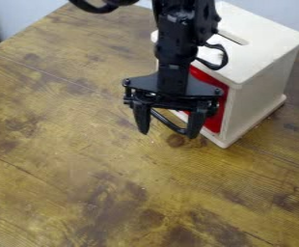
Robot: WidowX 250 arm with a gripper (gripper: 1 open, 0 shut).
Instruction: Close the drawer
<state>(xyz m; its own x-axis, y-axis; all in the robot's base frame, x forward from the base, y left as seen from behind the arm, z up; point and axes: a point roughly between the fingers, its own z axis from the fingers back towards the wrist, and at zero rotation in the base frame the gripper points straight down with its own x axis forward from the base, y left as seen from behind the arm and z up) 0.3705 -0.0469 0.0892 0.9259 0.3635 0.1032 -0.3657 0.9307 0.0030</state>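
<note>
The red drawer (207, 104) sits in the left face of a pale wooden cube (256, 82) at the right of the table. Its red front shows to the right of the arm, and the arm hides the handle. My black gripper (167, 125) hangs directly in front of the drawer's face, fingers pointing down and spread wide apart. It is open with nothing between the fingers. How far the drawer stands out of the cube cannot be told from this angle.
The cube has a slot (233, 41) on its top. A small brown round knot marks the wooden table (75, 164) just below the fingertips, by the cube's lower corner.
</note>
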